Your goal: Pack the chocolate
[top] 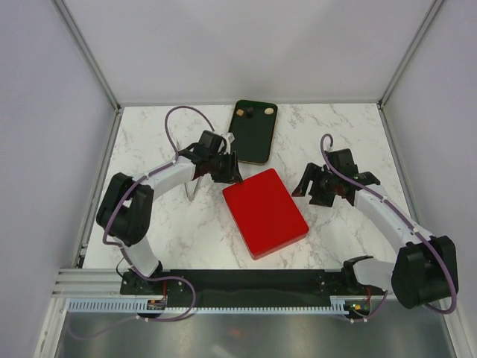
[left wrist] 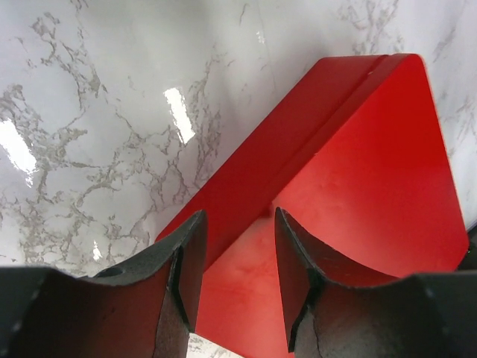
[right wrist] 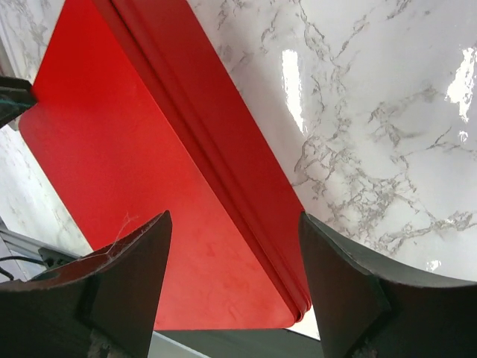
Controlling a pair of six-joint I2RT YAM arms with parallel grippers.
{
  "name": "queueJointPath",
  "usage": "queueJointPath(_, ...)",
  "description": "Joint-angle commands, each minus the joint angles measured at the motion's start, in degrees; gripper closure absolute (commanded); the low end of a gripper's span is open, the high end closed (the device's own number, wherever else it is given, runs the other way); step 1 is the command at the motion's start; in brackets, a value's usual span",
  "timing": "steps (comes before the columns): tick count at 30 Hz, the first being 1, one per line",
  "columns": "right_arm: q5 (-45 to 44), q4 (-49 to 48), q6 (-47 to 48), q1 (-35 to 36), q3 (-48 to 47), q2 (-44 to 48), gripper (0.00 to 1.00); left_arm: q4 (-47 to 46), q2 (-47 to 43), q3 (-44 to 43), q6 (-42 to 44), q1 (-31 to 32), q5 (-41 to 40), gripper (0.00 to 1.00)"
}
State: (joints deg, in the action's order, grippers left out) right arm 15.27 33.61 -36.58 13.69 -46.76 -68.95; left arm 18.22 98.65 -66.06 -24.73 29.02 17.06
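Jaws apart on left gripper and right gripper, flanking closed red rectangular box; tiny chocolate pieces well beyond both, on dark green tray.

- The left arm rises from its base at the near left. It folds at a dark elbow out to the left and sends its white forearm forward and to the right.
- The left gripper points toward the middle and tilts downward. In the left wrist view its two dark fingers stand only a narrow gap apart, their inner faces roughly parallel.
- The right arm bends at a dark elbow at the near right, and its white forearm reaches forward and to the left.
- The right gripper also angles downward toward the middle. Its fingers are spread wide.
- The two grippers face each other and are well apart.
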Motion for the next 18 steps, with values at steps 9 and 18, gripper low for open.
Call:
queueJointPath(9,4.86,-3.11,9.32,0.11,-2.80,-3.64,0.23,-2.49,6.03,-4.25,3.37,0.17,11.24,0.62)
queueJointPath(18,4.25,-1.70,11.09,0.11,-3.60,-6.81,0.27,-2.22,6.12,-2.84,2.67,0.25,11.77,0.66)
